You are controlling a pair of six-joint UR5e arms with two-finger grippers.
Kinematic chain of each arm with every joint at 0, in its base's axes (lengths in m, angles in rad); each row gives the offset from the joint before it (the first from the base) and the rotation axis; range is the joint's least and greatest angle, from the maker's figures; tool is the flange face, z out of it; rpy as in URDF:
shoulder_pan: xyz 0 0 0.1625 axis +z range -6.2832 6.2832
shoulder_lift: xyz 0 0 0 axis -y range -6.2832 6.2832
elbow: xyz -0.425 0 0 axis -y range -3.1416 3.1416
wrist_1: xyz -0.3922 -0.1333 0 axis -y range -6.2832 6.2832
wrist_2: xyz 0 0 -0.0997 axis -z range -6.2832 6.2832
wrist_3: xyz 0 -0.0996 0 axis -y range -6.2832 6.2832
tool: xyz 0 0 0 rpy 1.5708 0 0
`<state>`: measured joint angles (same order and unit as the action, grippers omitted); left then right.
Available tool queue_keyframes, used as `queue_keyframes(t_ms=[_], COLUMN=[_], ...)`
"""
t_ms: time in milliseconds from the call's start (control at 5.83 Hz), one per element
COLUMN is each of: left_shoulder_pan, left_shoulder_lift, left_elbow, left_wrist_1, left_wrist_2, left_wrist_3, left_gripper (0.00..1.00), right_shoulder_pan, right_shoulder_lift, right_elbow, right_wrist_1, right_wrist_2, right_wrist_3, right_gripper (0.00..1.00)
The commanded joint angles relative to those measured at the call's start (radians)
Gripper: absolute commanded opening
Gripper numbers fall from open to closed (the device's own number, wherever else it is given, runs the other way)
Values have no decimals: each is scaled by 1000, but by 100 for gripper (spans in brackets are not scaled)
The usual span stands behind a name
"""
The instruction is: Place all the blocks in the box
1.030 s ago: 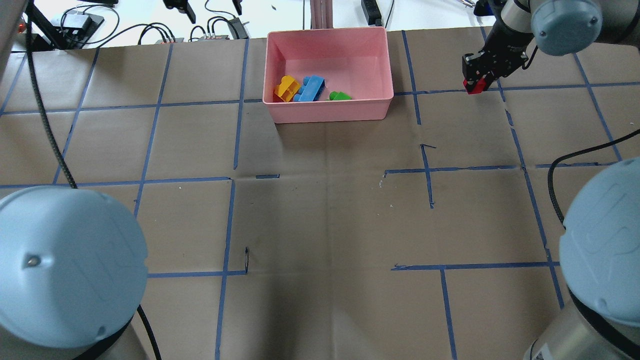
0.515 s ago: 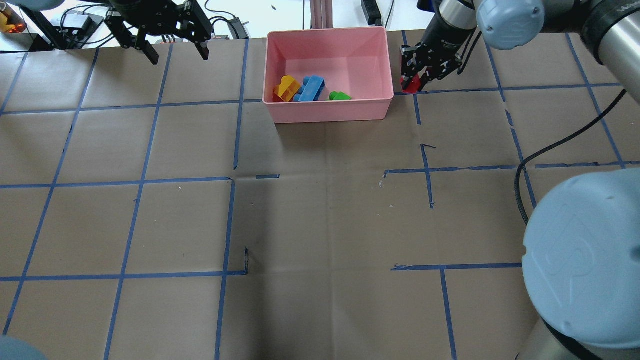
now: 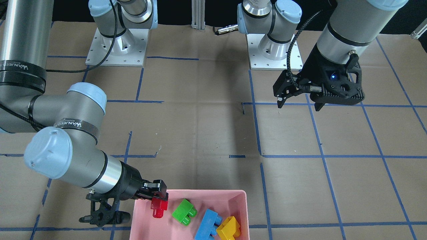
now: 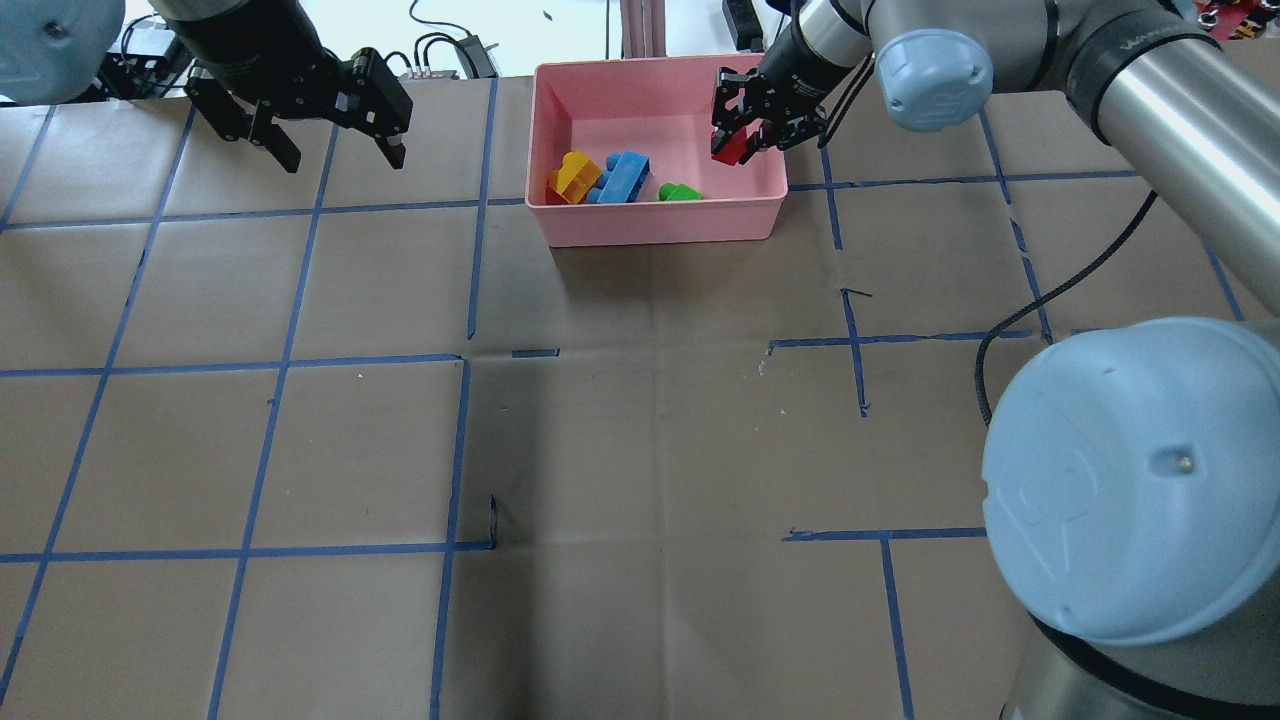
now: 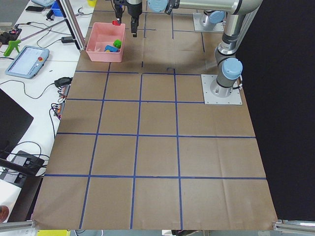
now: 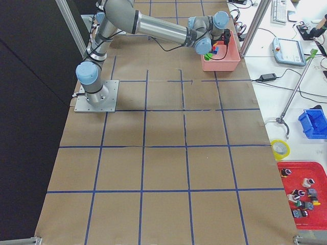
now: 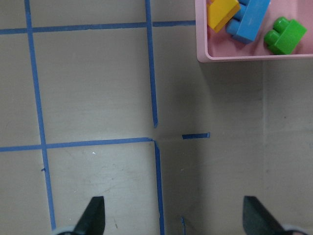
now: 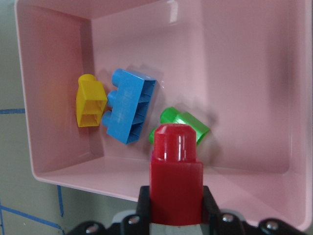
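Far across the brown paper-covered table [image 4: 640,450], a shallow pink plastic box [image 4: 660,225] sits. The right gripper [image 4: 740,140] hangs over its right end, clamped on a small red studded brick [image 8: 176,181]; the left gripper [image 4: 342,155] hovers well aside, fingers spread. Inside lie a long blue brick [image 4: 622,177], a yellow brick [image 4: 573,176] and a green brick [image 4: 680,191].

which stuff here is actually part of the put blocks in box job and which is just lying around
Job: red block, held by the right gripper over the pink box; green block, blue block and yellow block inside it.

Lying about: teach pendant, yellow tape roll, blue bin, red tray of small parts, all beside the table.
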<state>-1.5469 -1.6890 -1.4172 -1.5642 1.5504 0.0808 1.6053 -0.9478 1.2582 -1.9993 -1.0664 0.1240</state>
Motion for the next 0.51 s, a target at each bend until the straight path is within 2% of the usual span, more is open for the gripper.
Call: queue_keyframes(t_ms=[0, 343], left_shoulder_pan=[-2, -1], left_shoulder_lift=[28, 19], left_elbow=[-46, -22], left_wrist_1=[58, 41], left_wrist_2=[16, 19], left_wrist_3=[1, 1], left_gripper=[99, 99], right_shoulder_pan=[4, 8], right_shoulder_lift=[53, 57], right_elbow=[-83, -80], right_wrist_1=[-25, -26], right_wrist_2=[31, 5], right_wrist_3=[5, -15], right_gripper=[7, 99])
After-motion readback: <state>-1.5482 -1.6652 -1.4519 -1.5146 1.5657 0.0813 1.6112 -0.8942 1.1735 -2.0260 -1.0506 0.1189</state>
